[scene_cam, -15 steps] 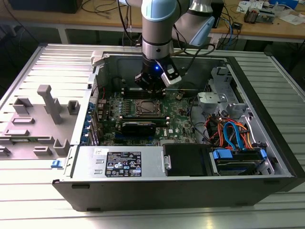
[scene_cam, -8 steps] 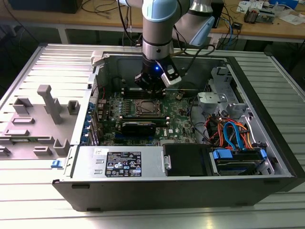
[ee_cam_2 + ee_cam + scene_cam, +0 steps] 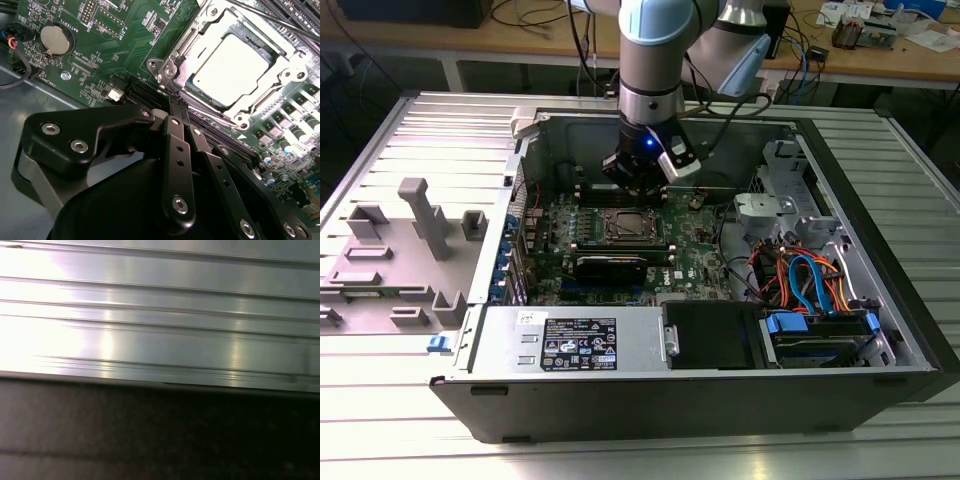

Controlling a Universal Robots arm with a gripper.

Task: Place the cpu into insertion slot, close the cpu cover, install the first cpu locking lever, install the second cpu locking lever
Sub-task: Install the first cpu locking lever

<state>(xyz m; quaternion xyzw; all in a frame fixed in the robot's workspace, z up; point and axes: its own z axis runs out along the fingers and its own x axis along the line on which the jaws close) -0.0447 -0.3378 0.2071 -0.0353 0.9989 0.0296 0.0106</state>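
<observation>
The cpu, a pale square chip, lies flat in the insertion slot on the green motherboard. The cpu cover, a silvery frame, lies down around the chip. A thin locking lever runs along the far side of the socket, and another rod lies along the side nearest the gripper. My gripper hangs just off the socket's corner, its black fingers pressed together with nothing between them. In the exterior view the gripper stands inside the open case, just behind the socket.
The case walls ring the board. A power supply sits at the front, and a drive cage with blue and orange cables on the exterior view's right. A coin battery and cables lie beside the gripper. Grey fixtures stand outside.
</observation>
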